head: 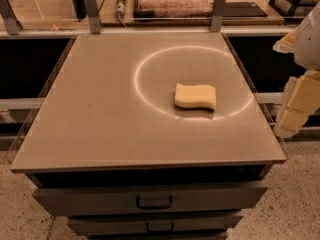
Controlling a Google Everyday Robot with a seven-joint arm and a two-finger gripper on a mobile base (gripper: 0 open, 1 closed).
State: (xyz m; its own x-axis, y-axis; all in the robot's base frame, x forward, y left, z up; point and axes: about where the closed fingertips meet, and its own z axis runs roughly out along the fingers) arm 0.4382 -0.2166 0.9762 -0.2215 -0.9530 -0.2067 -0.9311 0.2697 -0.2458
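The arm (310, 36) shows at the right edge, bent downward, its gripper (294, 111) hanging low

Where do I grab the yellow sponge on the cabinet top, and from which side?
Pinch the yellow sponge across its narrower front-to-back span, mid-length, coming down from above, since it lies flat on the cabinet top. The gripper sits off the top's right edge, so coming in from the right is probably shortest.
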